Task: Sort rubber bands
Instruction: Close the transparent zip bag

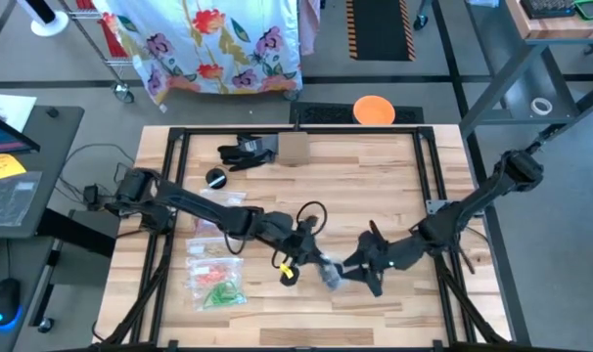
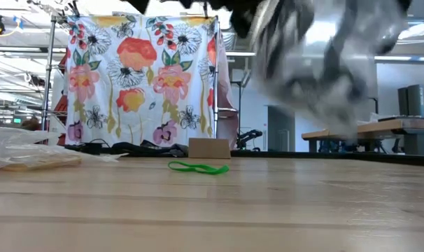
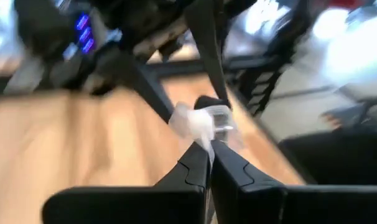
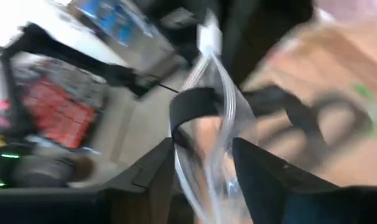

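Observation:
A clear plastic bag (image 1: 328,274) hangs above the middle of the table between my two grippers; it is blurred in the low view (image 2: 317,63). My left gripper (image 3: 208,146), reaching in from the left, is shut on it. My right gripper (image 4: 204,162), reaching in from the right, is open, with the bag (image 4: 216,93) running between its fingers. One green rubber band (image 2: 198,168) lies flat on the tabletop. More rubber bands, green and red, show inside clear bags (image 1: 216,279) lying near the table's left front. My left gripper pinches an edge of the clear bag (image 3: 204,127) between its two fingertips, the fingers nearly level and coming from the table's left. The bag is lifted clear of the table. My right gripper has the bag between its open fingers; whether they touch it I cannot tell.
A small cardboard box (image 1: 293,149) and black gloves (image 1: 246,152) sit at the far edge, with a round black thing (image 1: 216,178) near them. A black cable loop (image 1: 311,210) rises from my left wrist. A small yellow tag is on my left wrist.

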Tool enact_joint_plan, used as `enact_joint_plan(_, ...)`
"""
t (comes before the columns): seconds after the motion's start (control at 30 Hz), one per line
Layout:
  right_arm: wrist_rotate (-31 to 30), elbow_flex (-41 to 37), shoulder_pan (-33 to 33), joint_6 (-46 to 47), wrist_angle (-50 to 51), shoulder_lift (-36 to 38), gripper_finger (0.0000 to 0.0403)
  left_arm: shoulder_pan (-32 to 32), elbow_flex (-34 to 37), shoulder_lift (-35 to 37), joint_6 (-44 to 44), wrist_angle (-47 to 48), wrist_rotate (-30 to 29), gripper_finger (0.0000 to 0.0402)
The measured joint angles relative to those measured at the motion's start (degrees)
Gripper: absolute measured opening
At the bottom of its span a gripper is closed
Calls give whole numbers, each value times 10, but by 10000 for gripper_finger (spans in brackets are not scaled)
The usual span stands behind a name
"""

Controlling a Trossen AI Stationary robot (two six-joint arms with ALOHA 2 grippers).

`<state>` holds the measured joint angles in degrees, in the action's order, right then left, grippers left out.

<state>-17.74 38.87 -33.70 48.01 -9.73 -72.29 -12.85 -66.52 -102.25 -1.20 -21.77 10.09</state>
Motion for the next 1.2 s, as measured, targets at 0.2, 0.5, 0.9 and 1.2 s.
enact_joint_plan(0.2, -1, 0, 47, -21, 104, 0, 176, -7, 0, 54, -52, 182, -77, 0)
enact_joint_plan(0.5, -4, 0, 103, -110, 86, 0, 164, -4, -29, 86, -121, 331, -82, 0)
enact_joint_plan(0.9, -34, 1, 115, -284, -128, -2, 163, -3, -54, 85, -161, 345, -89, 0)
enact_joint_plan(1.2, -33, 0, 116, -392, -200, -36, 163, 3, -54, 84, -218, 302, -93, 0)
